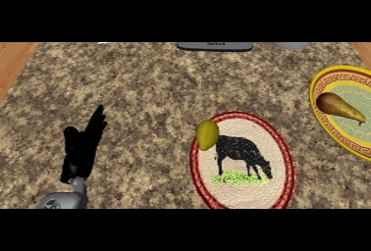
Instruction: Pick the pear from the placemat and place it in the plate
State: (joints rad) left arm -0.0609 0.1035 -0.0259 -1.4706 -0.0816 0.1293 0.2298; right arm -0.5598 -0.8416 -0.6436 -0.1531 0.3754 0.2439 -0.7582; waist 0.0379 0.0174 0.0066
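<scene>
One speckled granite counter (pixel 145 83), wood trim (pixel 13 59) at both sides, lies before you.
Your left hand (pixel 83 147) rests open at lower left, holding nothing; the brown pear (pixel 339 107) lies in the yellow plate (pixel 340 70), right.

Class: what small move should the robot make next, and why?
Probably just keep the hands clear: the brown pear already lies in the yellow plate, the left hand rests open, and the right hand is out of view. The yellow-green fruit on the placemat seems another fruit.
</scene>
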